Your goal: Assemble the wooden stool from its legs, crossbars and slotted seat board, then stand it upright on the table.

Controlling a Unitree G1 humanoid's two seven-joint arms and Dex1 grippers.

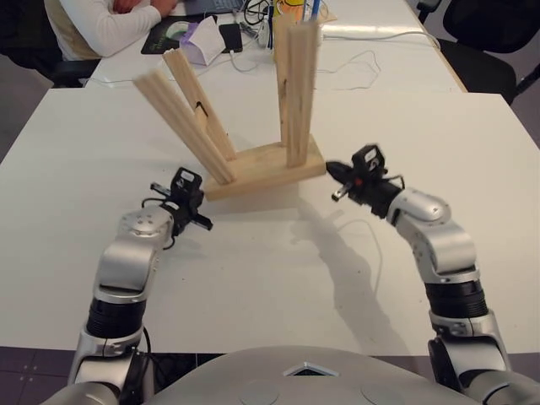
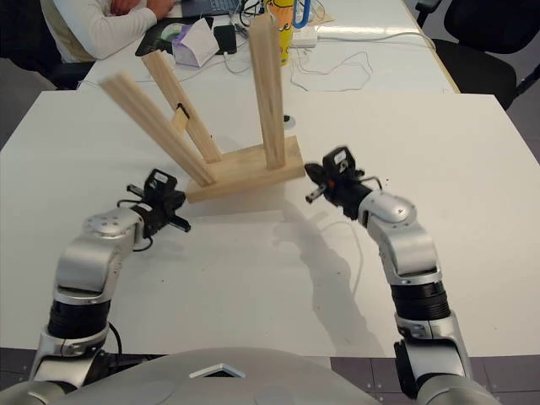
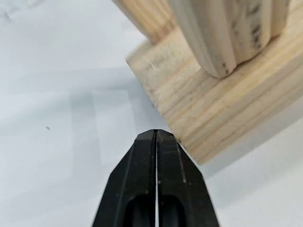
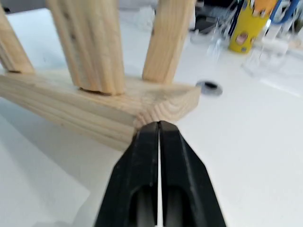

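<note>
left eye view: stool (image 1: pixel 253 143) is held upside down above the white desk (image 1: pixel 101 169) between the two grippers, seat board (image 1: pixel 266 169) tilted and off the desk, legs pointing up. left leg pair (image 1: pixel 190 114) leans out toward the robot's left, right leg pair (image 1: pixel 299 93) stands near upright. left gripper (image 1: pixel 202 221) is low, near the board's left front corner. right gripper (image 1: pixel 335 173) is at the board's right end.

right eye view: same layout. left gripper's tip meets the board's left end.

left wrist view: left gripper fingers pressed together, nothing between them, tip against the board corner.

right wrist view: right gripper fingers pressed together, empty, tip against the board corner. yellow container (image 4: pixel 246 28) and small dark ring (image 4: pixel 209 87) on the desk behind.
</note>
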